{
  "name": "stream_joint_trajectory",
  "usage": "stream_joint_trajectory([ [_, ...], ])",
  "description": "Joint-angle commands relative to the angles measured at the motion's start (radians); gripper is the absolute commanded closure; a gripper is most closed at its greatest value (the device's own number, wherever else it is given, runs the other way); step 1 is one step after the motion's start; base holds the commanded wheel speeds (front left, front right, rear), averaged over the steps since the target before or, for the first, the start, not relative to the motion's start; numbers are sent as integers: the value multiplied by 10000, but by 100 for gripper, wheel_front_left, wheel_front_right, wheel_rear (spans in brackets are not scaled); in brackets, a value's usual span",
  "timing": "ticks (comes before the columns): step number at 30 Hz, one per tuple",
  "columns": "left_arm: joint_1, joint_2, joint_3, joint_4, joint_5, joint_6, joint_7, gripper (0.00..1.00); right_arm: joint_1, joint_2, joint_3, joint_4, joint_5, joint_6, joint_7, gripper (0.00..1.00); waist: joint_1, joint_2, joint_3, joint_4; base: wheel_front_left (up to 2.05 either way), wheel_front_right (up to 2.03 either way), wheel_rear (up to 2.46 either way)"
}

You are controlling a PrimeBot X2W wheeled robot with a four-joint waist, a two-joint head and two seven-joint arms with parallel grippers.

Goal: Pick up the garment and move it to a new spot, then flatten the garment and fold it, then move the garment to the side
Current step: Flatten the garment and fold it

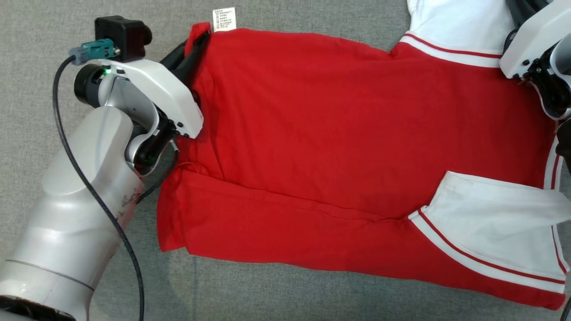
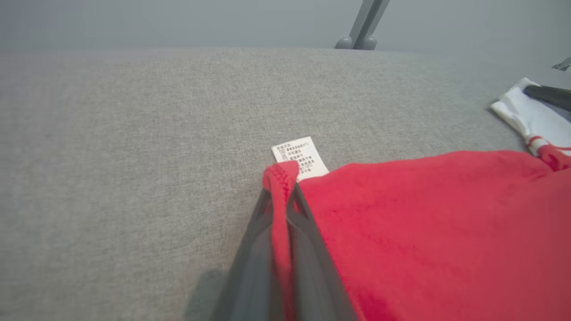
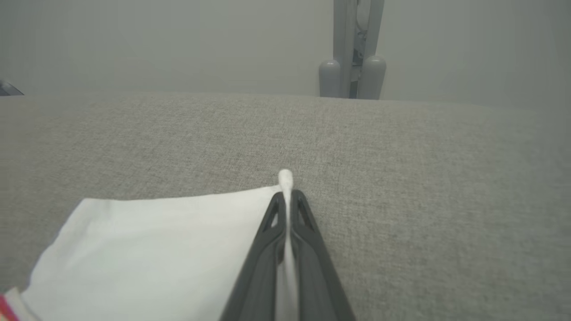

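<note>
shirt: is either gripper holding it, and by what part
Both hold the shirt: the left gripper pinches its red hem corner by the label, the right gripper a white sleeve corner.

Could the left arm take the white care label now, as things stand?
Probably not yet. The care label lies bare just past the left end effector, but this is shut on a corner of the garment and must let go first.

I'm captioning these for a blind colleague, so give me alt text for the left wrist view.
The left gripper is shut on a corner of a red shirt, a fold of cloth pinched between its dark fingers. A white care label lies just beyond it on the grey fabric surface, and a white sleeve shows at the far right.
</note>
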State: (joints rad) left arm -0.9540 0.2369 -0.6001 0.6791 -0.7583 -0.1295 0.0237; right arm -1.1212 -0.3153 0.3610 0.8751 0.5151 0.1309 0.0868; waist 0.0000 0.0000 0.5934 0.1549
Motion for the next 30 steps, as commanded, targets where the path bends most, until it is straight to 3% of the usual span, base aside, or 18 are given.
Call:
stream_joint_trajectory([
  [1, -50, 154, -6, 45, -186, -5, -156, 100, 66, -191, 152, -103, 224, -3, -171, 100, 0, 0, -135, -108, 0, 0, 0],
  [18, 491, 852, 140, -573, -1766, -7, -313, 100, 513, -820, 994, -1474, 1876, -3, -894, 100, 0, 0, -1108, -596, 0, 0, 0],
  [24, 1350, 1299, 192, -1635, -2583, -7, -216, 100, 1583, -1046, 1196, -2629, 2665, -1, -871, 100, 0, 0, -1355, -785, 0, 0, 0],
  [30, 2984, 2278, 530, -3466, -3242, 105, -338, 100, 3829, -1453, 758, -4650, 3804, -1, -584, 100, 0, 0, -1645, -1058, 0, 0, 0],
])
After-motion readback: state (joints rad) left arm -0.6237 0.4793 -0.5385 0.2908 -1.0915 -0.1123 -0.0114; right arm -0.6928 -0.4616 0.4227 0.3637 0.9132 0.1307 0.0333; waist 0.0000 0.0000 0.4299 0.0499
